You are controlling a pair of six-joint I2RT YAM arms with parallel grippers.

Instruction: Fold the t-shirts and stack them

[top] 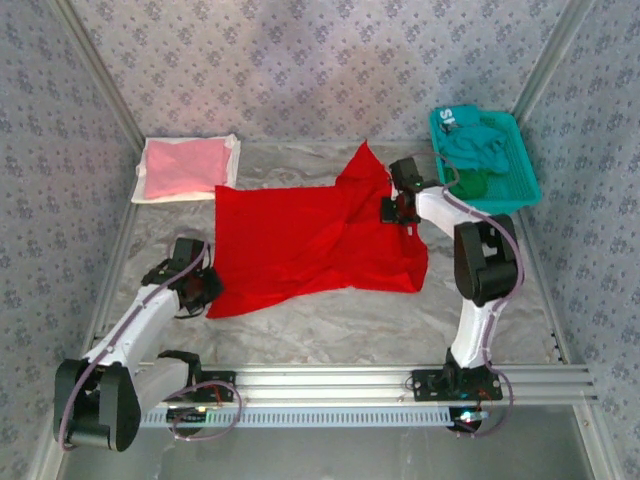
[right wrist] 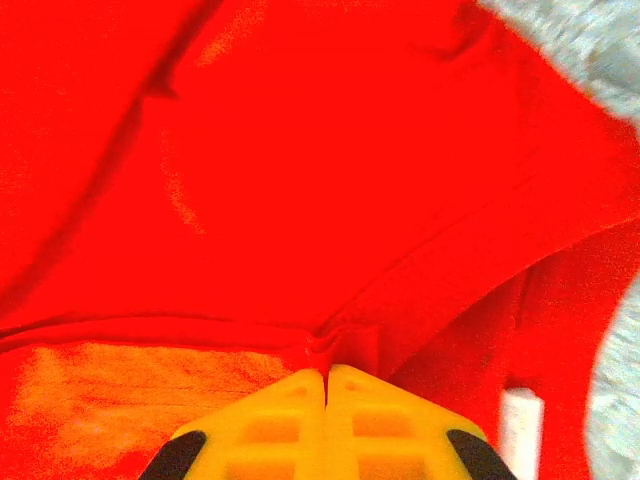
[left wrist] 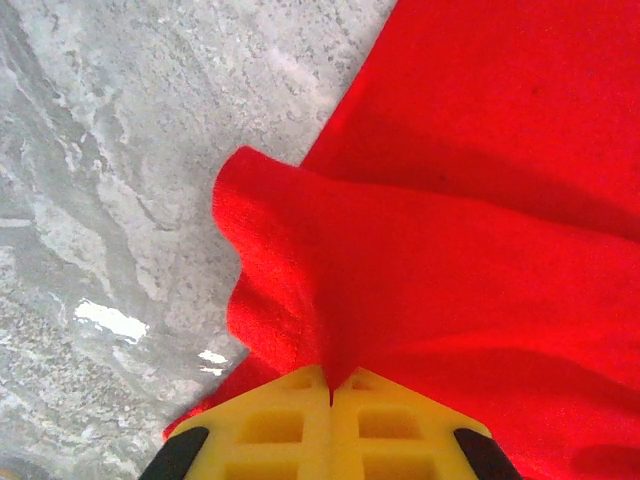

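Left arm [top: 140, 318] low, right arm [top: 485, 262] elbow-up; left fingers [left wrist: 270, 425] and right fingers [right wrist: 385, 420] pinched on red t-shirt [top: 300, 240]

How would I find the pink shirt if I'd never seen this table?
Start at the grey table and go to its far left corner, where a white sheet lies. The pink shirt rests on it, a pale flat rectangle, unlike the bright red shirt spread mid-table.

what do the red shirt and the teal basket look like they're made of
Red shirt: soft matte knit cloth, going by its fuzzy edge and limp folds. Teal basket: probably stiff moulded plastic; its walls show a regular mesh of holes.
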